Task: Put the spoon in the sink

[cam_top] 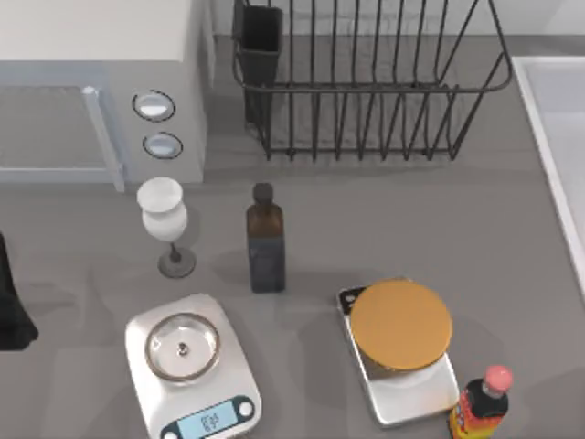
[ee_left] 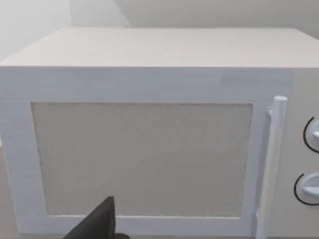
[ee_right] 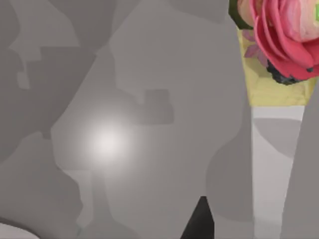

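The spoon is out of view. The sink (cam_top: 567,119) is a pale basin with a lighter raised rim running down the table's right edge. My left arm (cam_top: 9,306) is a dark shape parked at the table's far left edge. In the left wrist view a dark part of my left gripper (ee_left: 99,221) points at the white microwave (ee_left: 149,149). A dark tip of my right gripper (ee_right: 199,219) hangs over a grey surface crossed by shadows in the right wrist view.
A dark wire dish rack (cam_top: 366,82) stands at the back. A white goblet (cam_top: 163,219), a brown bottle (cam_top: 265,242), a scale with a steel bowl (cam_top: 187,361), a scale bearing an orange disc (cam_top: 400,325) and a red-capped sauce bottle (cam_top: 483,402) fill the front. A pink flower (ee_right: 284,35) shows on something yellow.
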